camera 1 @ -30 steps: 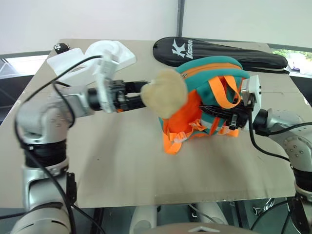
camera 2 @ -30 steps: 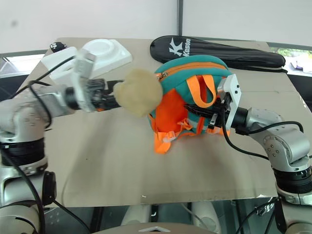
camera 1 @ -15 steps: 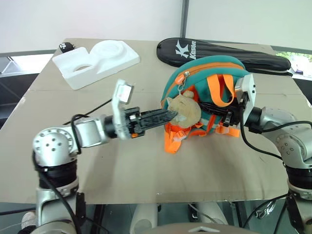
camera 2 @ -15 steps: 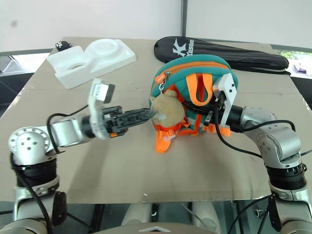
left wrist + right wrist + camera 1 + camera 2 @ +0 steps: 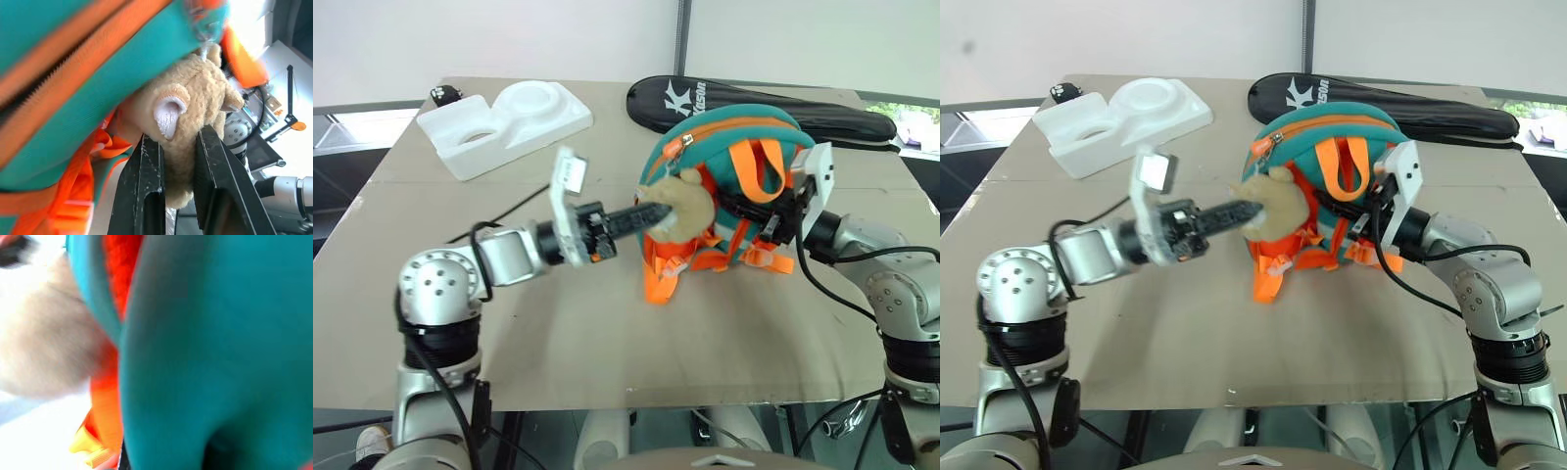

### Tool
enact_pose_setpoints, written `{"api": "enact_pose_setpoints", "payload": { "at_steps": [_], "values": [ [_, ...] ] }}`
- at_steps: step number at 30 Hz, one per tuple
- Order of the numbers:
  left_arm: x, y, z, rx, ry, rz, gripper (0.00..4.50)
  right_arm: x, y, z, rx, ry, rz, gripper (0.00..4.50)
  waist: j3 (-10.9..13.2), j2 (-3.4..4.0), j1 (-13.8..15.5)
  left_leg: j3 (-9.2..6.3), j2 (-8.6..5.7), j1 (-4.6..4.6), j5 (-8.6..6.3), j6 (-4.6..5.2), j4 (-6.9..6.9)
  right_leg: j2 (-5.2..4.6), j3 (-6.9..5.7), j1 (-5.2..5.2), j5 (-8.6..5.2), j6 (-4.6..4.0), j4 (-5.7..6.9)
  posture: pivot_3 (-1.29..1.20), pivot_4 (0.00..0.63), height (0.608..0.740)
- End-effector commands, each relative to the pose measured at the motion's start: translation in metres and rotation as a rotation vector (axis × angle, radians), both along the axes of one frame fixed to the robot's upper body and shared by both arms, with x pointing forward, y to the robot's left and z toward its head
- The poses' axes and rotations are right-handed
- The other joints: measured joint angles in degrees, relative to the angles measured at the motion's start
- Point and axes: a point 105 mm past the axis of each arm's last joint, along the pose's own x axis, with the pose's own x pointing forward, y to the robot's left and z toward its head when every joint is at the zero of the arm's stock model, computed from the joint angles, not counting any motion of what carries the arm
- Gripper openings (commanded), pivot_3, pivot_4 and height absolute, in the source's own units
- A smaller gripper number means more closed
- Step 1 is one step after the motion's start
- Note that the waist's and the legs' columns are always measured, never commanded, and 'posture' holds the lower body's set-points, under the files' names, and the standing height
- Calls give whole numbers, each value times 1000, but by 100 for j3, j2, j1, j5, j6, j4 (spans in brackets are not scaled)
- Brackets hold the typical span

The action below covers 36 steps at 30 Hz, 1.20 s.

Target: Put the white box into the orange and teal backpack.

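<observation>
The surface (image 5: 558, 333) is a flat tan board with a seam running across it, set before a pale wall with a dark vertical post behind; darker floor shows at either side.

At the far left corner of the surface lies a white foam block (image 5: 504, 125) with round hollows, and a small black object (image 5: 441, 94) sits just beside its far end. Along the far edge, right of centre, lies a long black racket bag (image 5: 754, 106) with white lettering.

The orange and teal backpack (image 5: 729, 162) stands near the middle of the surface, right of centre, just in front of the racket bag. Its teal shell faces up with an orange zipper line across the top, and orange straps hang down its front to the surface. A tan plush toy (image 5: 677, 204) hangs at its left side.

The left end effector (image 5: 178, 171) reaches in level from the left, and its two black fingers (image 5: 146, 186) are closed on the plush toy, with the toy's fur pressed between them; the teal shell and orange zipper lie just beyond the toy.

The right end effector (image 5: 781, 217) is pressed against the right side of the backpack among the orange straps. Its black fingers show against the backpack below the orange handle loop, and its state reads as closed; what it grips, if anything, cannot be told.
</observation>
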Motion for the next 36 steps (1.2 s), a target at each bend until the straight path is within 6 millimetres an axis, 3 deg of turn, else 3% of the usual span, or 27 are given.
{"api": "enact_pose_setpoints", "payload": {
  "at_steps": [1,3,5,9,11,13,15,20,23,26,29,30,32,33,36],
  "values": [
    [-3,35,34,-111,-80,57,139,19,-37,27,117,-55,-216,0,0,1,-1,1,0,0,0,0,0,0,1,0,0,0,-1,0,150,740],
    [4,54,27,-109,-34,138,139,27,-50,35,196,-52,-301,0,1,2,-4,2,0,0,0,0,-2,-1,1,-2,0,0,-2,0,150,740],
    [11,75,-4,-89,88,241,139,35,-65,44,325,-37,-397,0,0,4,-21,5,0,1,0,0,-6,-2,3,-2,0,0,-2,0,150,740],
    [14,96,-88,75,328,419,138,49,-93,52,493,1,-588,0,0,3,-21,13,4,4,0,0,-19,-2,7,-11,0,-1,0,0,150,740],
    [13,100,-108,114,371,467,137,51,-100,53,535,19,-631,0,0,3,21,12,5,0,0,0,-20,-4,4,-13,-1,-2,-2,0,150,740],
    [23,106,-149,195,435,602,137,54,-110,55,602,39,-686,0,-5,7,64,7,4,-4,0,0,-18,-5,-2,-12,-1,-3,-2,0,150,740],
    [30,96,-166,220,426,644,135,53,-110,57,597,35,-688,0,-15,21,87,16,-4,2,0,0,-15,-14,5,-6,-5,-10,-8,0,150,740],
    [46,52,-149,217,290,565,135,47,-92,61,570,26,-614,0,-22,10,151,19,-4,0,1,2,-7,-13,8,-1,-2,-7,-11,0,150,740],
    [58,26,-119,186,104,527,135,41,-72,57,441,-8,-545,0,-21,16,175,12,-5,-3,1,2,-7,-11,3,-1,1,-2,-9,0,150,740],
    [62,27,-95,185,-96,540,134,28,-49,38,189,-52,-424,0,-21,16,135,19,-6,-11,0,2,-7,-11,9,-3,1,-1,-21,0,150,740],
    [62,35,-86,193,-179,547,134,20,-44,30,129,-67,-357,0,-22,18,51,23,-1,-6,0,2,-19,-8,12,-9,1,-1,-20,0,150,740],
    [60,37,-82,220,-227,533,134,19,-44,28,107,-78,-352,345,-21,19,25,22,2,-5,0,2,-22,-3,11,-11,1,-1,-19,0,150,740],
    [51,40,-73,231,-314,488,1143,14,-47,22,46,-84,-332,945,-20,20,-3,17,5,-5,0,2,-27,1,8,-13,0,-2,-17,0,150,740],
    [47,42,-69,232,-342,475,1372,9,-49,20,19,-89,-310,1386,-20,20,-2,17,5,-5,0,2,-27,1,8,-13,0,-2,-17,0,150,740],
    [36,46,-69,286,-383,428,2704,-5,-54,16,-33,-87,-246,2609,-20,20,-2,22,5,-7,0,2,-26,-4,10,-12,0,-1,-22,0,150,740]
  ]
}}
